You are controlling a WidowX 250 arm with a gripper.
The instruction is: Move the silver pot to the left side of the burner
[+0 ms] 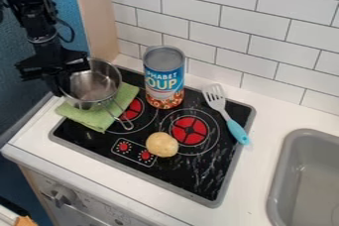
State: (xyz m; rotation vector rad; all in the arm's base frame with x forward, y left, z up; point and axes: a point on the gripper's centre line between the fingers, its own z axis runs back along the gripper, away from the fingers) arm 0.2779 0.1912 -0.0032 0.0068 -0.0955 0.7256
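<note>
The black gripper point(58, 79) hangs at the upper left, over the left rim of the silver pot point(92, 85). The pot stands at the stove's left side, on or just above a green cloth point(99, 116), tilted a little, its wire handle pointing toward the lower right. The cloth covers part of the left edge of the black cooktop point(198, 174). The left red burner point(132, 109) is partly hidden by the cloth and the pot's handle. How the gripper's tips meet the rim is hidden.
A soup can point(163, 77) stands upright right of the pot. A yellow round object point(162, 144) sits near the knobs, and a fork with a blue handle point(226, 113) lies at the cooktop's right edge. The grey sink point(308, 180) is at the lower right; a tiled wall stands behind.
</note>
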